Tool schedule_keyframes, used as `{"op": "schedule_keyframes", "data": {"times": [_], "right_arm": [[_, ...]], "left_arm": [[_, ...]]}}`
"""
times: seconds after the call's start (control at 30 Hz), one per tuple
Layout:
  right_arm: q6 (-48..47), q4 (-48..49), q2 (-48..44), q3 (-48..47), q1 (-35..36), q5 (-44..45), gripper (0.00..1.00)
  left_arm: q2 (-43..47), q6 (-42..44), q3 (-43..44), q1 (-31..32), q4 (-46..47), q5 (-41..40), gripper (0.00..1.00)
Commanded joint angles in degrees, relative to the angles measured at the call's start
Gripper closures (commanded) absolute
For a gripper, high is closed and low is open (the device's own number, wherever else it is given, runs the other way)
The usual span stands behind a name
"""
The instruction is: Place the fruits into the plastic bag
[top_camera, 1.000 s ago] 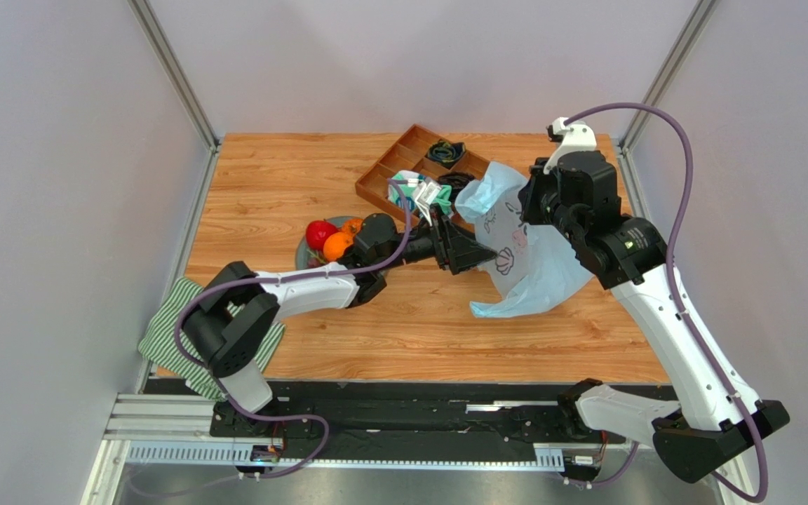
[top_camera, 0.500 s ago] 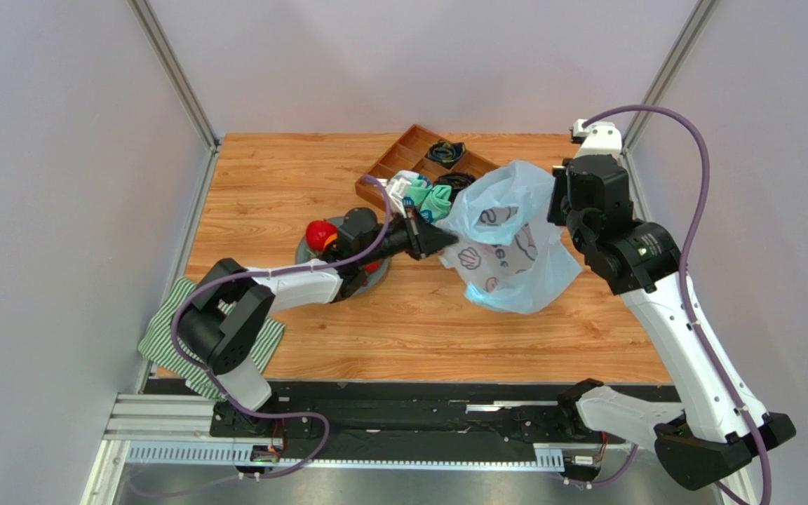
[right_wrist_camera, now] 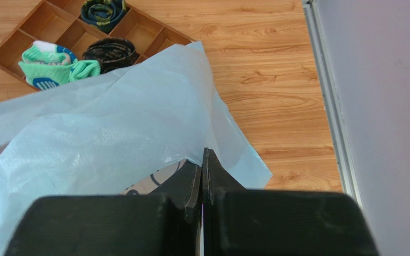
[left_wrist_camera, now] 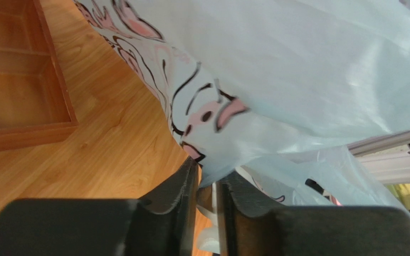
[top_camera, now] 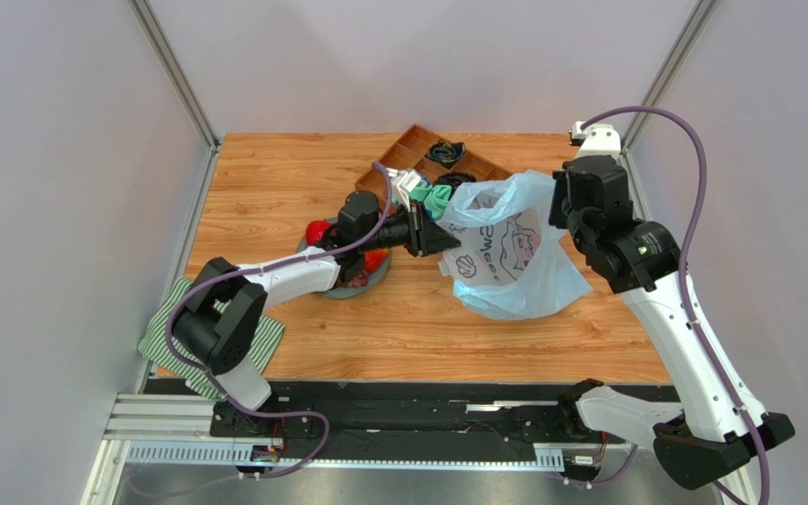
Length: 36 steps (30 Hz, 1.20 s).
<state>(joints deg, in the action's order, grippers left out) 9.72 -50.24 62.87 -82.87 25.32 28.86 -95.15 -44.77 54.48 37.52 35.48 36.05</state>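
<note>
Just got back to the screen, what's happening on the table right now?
Both grippers hold the plastic bag between them. The right gripper is shut on one edge, and the left gripper pinches the printed side. The fruits sit on the grey plate. None can be seen in the bag yet.

A light-blue plastic bag point(top_camera: 508, 258) is stretched between the left fingers point(top_camera: 442, 238) at its left edge and the right fingers point(top_camera: 560, 206) at its far right corner. To its left, a red apple point(top_camera: 320, 230) sits on a grey plate point(top_camera: 361, 288) under the left arm point(top_camera: 292, 276). A wooden tray point(top_camera: 415, 147) lies on the far side of the surface point(top_camera: 271, 179).
</note>
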Motion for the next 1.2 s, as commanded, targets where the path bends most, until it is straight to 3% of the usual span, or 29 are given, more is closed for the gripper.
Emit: {"op": "schedule_keyframes", "data": {"times": [0.0,0.1,0.2,0.5,0.67,0.8,0.93,1.17], "right_arm": [[1.4,1.9,1.4,0.5,0.0,-3.0,1.0],[1.4,2.2,2.0,0.3,0.0,-2.2,1.0],[1.5,2.8,2.4,-0.1,0.0,-2.4,1.0],[1.4,3.7,2.6,0.3,0.0,-3.9,1.0],[1.5,4.4,2.7,0.6,0.0,-5.2,1.0],[1.4,4.7,2.8,0.8,0.0,-5.9,1.0],[1.4,5.0,2.8,0.9,0.0,-6.8,1.0],[1.4,5.1,2.9,0.6,0.0,-7.2,1.0]], "left_arm": [[5.0,8.5,3.5,0.0,-8.2,0.0,0.51],[9.1,14.8,3.3,-0.1,-16.6,-5.7,0.33],[13.8,20.8,2.7,-0.1,-25.0,-13.1,0.26],[27.0,28.3,-2.4,-4.0,-43.9,-40.1,0.17],[26.1,30.2,-0.7,-6.4,-52.3,-52.8,0.15],[20.6,30.3,1.6,-7.3,-54.0,-54.5,0.14],[18.3,28.8,1.8,-10.7,-51.4,-49.6,0.13],[14.7,28.6,2.6,-12.0,-50.6,-48.1,0.13]]}}
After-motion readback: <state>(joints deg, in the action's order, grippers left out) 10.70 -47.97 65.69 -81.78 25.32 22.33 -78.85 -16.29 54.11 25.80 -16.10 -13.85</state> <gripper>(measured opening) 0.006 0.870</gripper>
